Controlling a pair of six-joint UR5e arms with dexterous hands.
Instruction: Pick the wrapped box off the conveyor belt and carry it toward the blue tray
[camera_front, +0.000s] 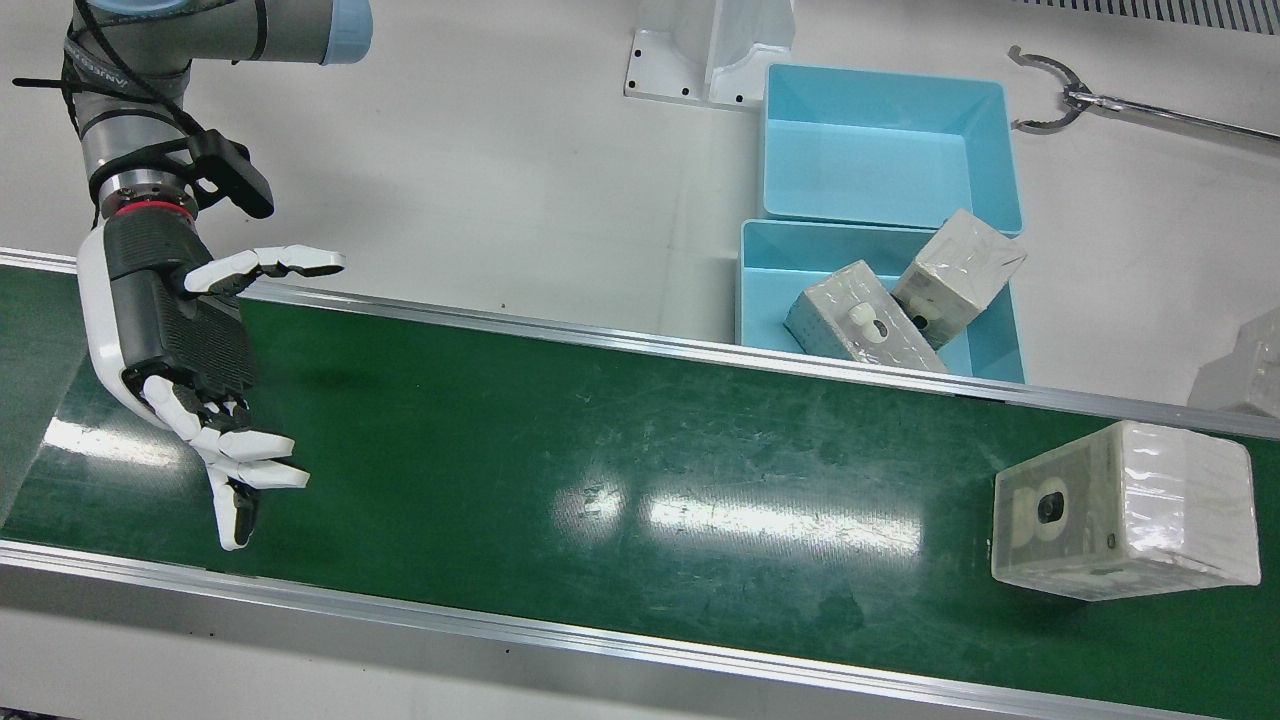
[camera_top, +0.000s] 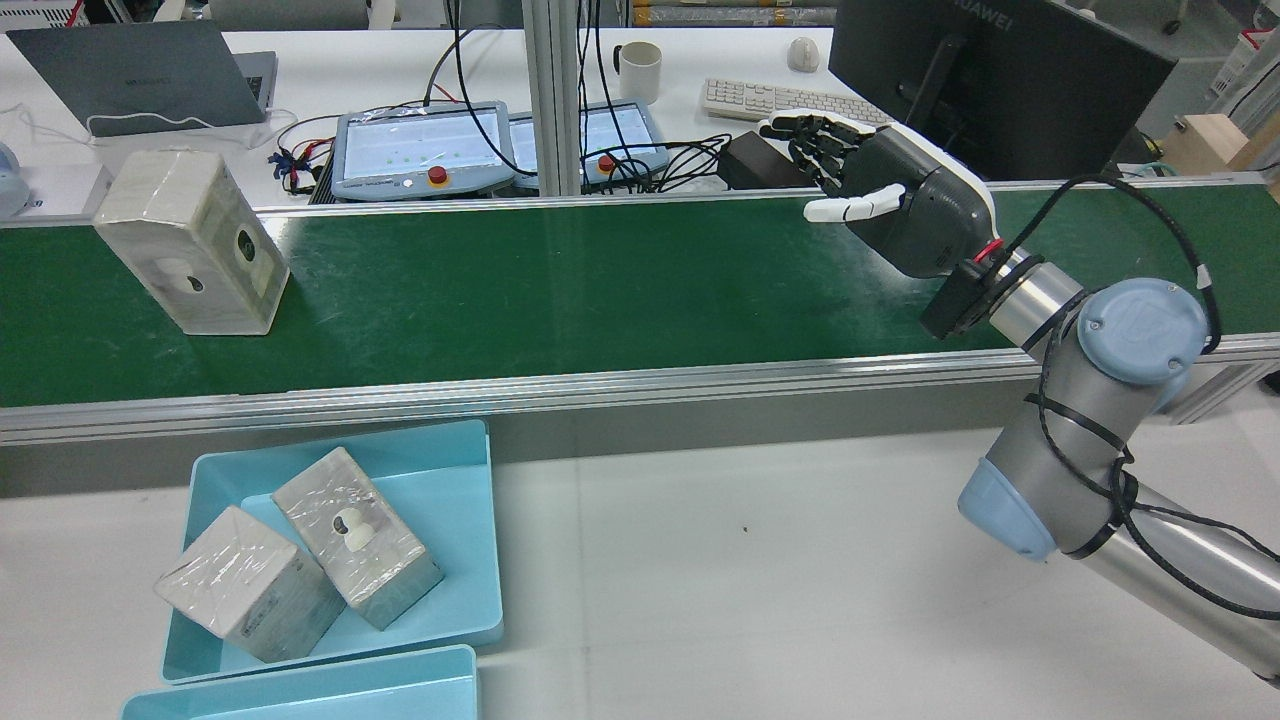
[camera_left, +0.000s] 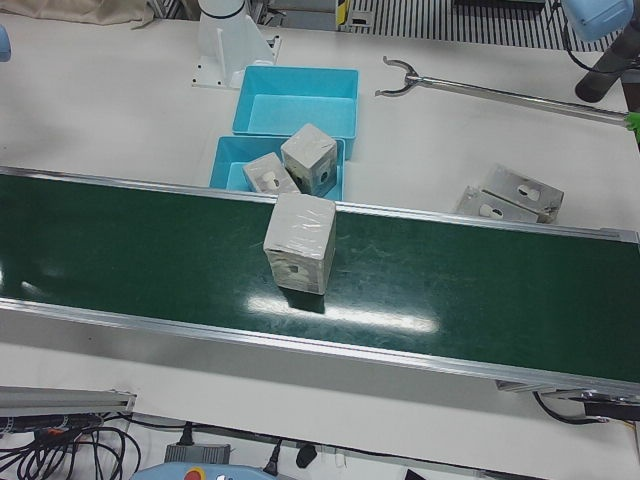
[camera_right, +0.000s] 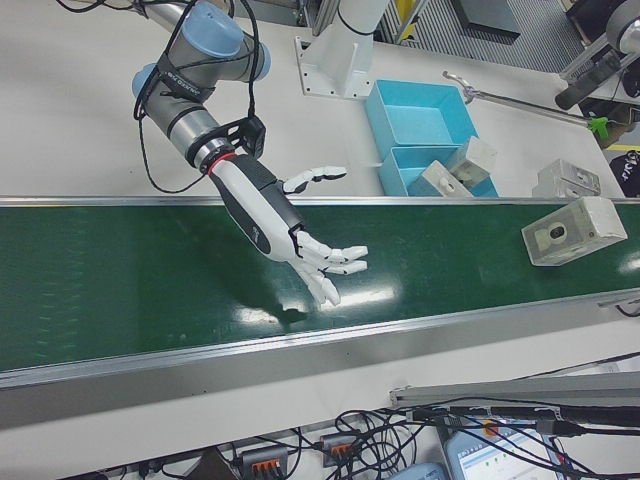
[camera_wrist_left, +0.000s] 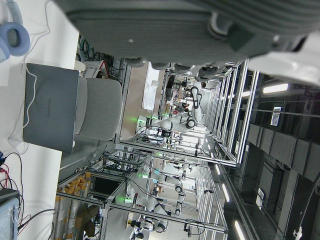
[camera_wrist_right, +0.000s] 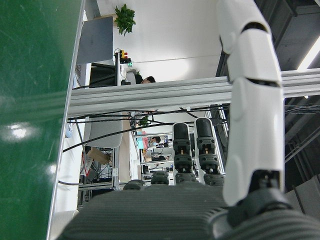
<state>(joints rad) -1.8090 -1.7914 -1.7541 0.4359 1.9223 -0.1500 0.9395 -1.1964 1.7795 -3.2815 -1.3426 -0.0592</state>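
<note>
So the pick hadn't started yet: the right hand (camera_front: 190, 370) hovered over one end of the belt (camera_front: 600, 450), fingers spread, holding nothing, while the wrapped box (camera_front: 1125, 510) sat well apart at the other end. Two wrapped boxes already lay in the nearer blue tray (camera_front: 765, 290); the farther tray (camera_front: 880, 150) was empty

Laptop (camera_top: 140, 75), mug (camera_top: 640, 70), keyboard (camera_top: 765, 97), monitor (camera_top: 990, 80); poss. reach-grabber tool (camera_front: 1120, 100) on table.

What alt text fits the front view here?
A plastic-wrapped white box sits on the green conveyor belt at right, far from the open right hand at left; two wrapped boxes fill a blue tray.
</note>
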